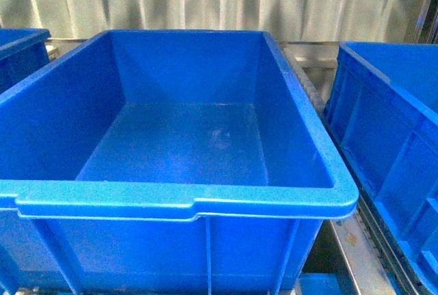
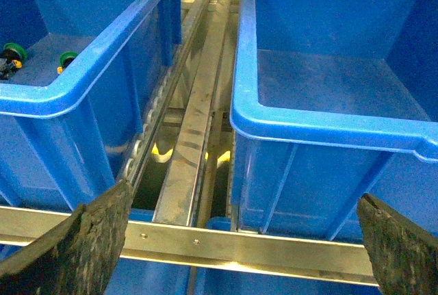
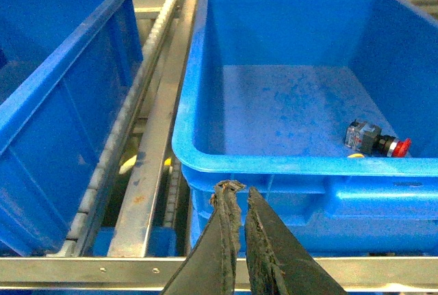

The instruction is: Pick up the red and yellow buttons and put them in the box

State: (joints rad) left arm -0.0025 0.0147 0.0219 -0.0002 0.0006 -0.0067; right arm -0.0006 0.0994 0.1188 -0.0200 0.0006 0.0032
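One red button (image 3: 377, 139) lies in right-hand bin (image 3: 205, 90); middle box (image 1: 171, 199) empty. Right gripper (image 3: 236, 202) pinched closed, empty; left gripper (image 2: 239, 240) spread wide, empty. Advice: open right jaws, descend over cap squarely.

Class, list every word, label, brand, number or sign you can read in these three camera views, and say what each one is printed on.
No readable text in any view.
Middle blue bin: plain walls and rim, no label.
Side bins: plain, no markings.
Red button: any marking on its dark body is too small to read.
Green-capped switches: too small and partly hidden to read.
Metal roller rails: bare metal, no signs.
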